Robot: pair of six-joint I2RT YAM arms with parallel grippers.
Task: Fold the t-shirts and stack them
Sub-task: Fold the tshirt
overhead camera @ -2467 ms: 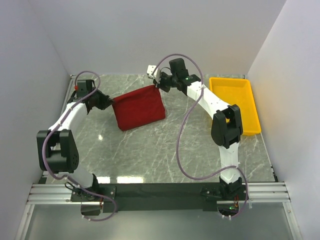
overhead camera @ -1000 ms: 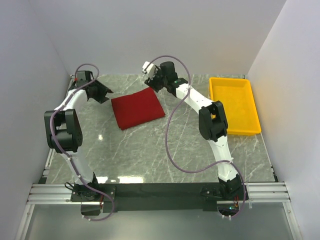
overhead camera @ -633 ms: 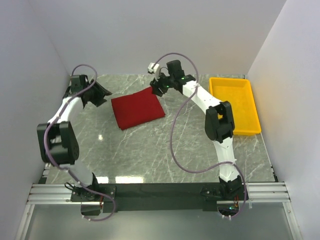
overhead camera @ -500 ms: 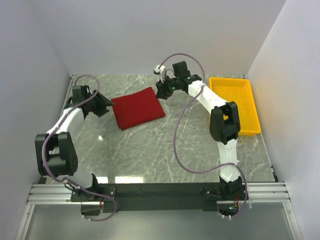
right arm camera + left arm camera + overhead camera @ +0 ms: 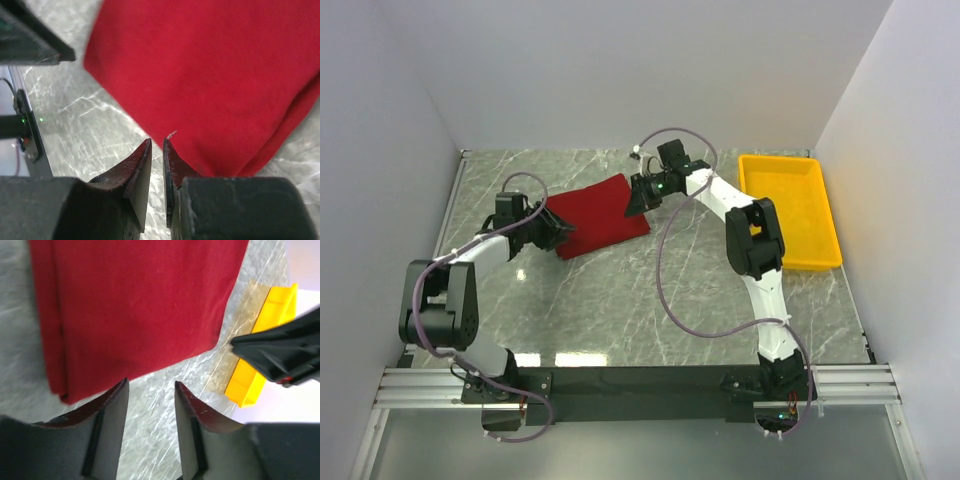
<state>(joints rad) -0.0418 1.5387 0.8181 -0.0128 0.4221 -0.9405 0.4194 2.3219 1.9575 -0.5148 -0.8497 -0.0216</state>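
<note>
The t-shirt is a folded maroon rectangle lying flat on the marble table. My left gripper sits low at its near-left corner. In the left wrist view the left gripper is open, with bare marble between its fingers and the t-shirt just ahead. My right gripper is at the cloth's right edge. The right wrist view shows the right gripper open to a thin slit with nothing in it, its tips at the edge of the t-shirt.
A yellow tray stands at the right of the table, also visible as the yellow tray in the left wrist view. White walls close in the left, back and right sides. A metal rail runs along the near edge.
My left gripper has moved a little from beside the shirt's left edge down to the shirt's near-left corner. The right gripper has come down to the shirt's right edge and its jaws have opened very slightly.
</note>
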